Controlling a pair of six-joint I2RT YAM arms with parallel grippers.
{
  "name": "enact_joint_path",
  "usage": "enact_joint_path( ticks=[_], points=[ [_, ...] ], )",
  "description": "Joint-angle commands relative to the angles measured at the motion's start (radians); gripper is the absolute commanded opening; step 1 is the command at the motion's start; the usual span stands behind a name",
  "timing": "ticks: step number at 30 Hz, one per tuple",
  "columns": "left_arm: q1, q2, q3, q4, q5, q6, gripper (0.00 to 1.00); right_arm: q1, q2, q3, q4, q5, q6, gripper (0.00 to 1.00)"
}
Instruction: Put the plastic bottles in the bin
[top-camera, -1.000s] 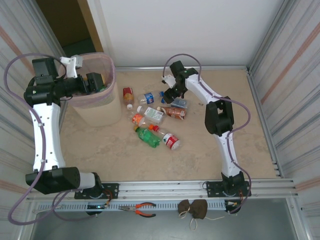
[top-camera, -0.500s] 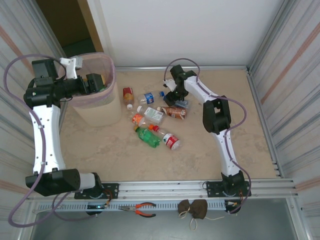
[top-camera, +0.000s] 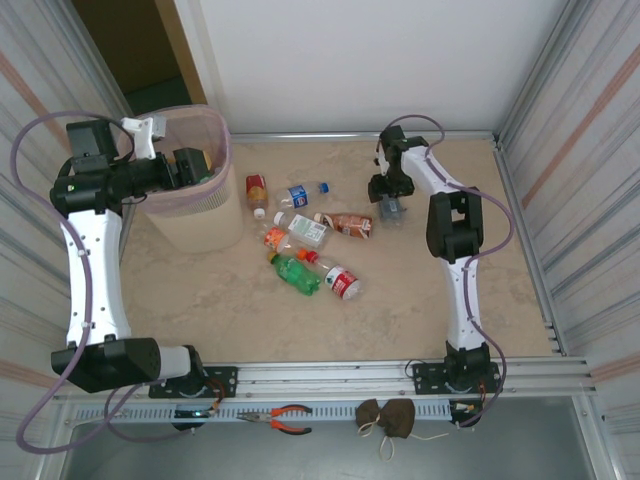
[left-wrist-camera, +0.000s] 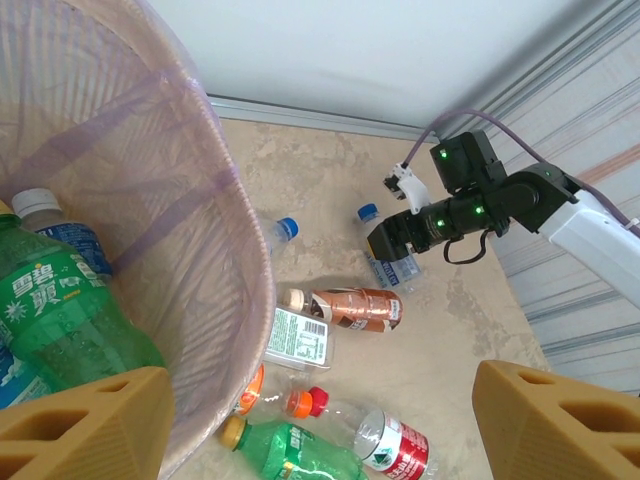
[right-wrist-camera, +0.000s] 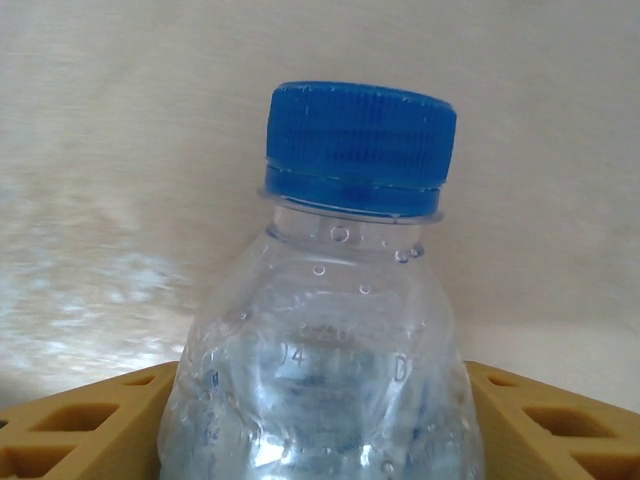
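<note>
A: R gripper (top-camera: 390, 207) pinches a clear blue-cap bottle (right-wrist-camera: 330, 370) btwn both pads, far right, well apart from the bin (top-camera: 195, 225) at far left.
B: L gripper (top-camera: 192, 166)?
A: Jaws wide, empty, over the bin. Risk imo: slick round plastic could squirt out mid-carry, or clip the rim.

Top camera looks down, sharing scattered bottles (top-camera: 297, 273) with the left wrist (right wrist: close-up).
</note>
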Motion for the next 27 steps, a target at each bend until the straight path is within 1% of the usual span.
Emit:
enact_joint_path(
  ticks=[1, 5, 11, 17, 23, 25, 27],
  points=[
    [-0.007, -0.031, -0.007, 0.019, 0.028, -0.012, 0.78, 0.005, -0.041, -0.011, -0.058, 0.053, 0.062, 0.67],
    [-0.007, -0.033, -0.005, 0.017, 0.031, -0.012, 0.78, -0.003, -0.015, 0.015, -0.071, 0.045, 0.069, 0.67],
    [-0.007, -0.038, -0.011, 0.018, 0.029, -0.013, 0.79, -0.007, 0.038, 0.116, -0.112, 0.03, 0.115, 0.7],
    [-0.007, -0.036, -0.01, 0.021, 0.031, -0.014, 0.79, -0.007, 0.087, 0.185, -0.138, 0.032, 0.129, 0.7],
    [-0.007, -0.036, -0.017, 0.021, 0.031, -0.014, 0.78, -0.007, 0.105, 0.203, -0.142, 0.045, 0.121, 0.66],
    [-0.007, -0.038, -0.019, 0.021, 0.031, -0.015, 0.78, -0.007, 0.103, 0.203, -0.143, 0.052, 0.12, 0.64],
    [-0.007, -0.042, -0.02, 0.023, 0.031, -0.016, 0.78, -0.007, 0.1, 0.204, -0.143, 0.056, 0.117, 0.59]
  ],
)
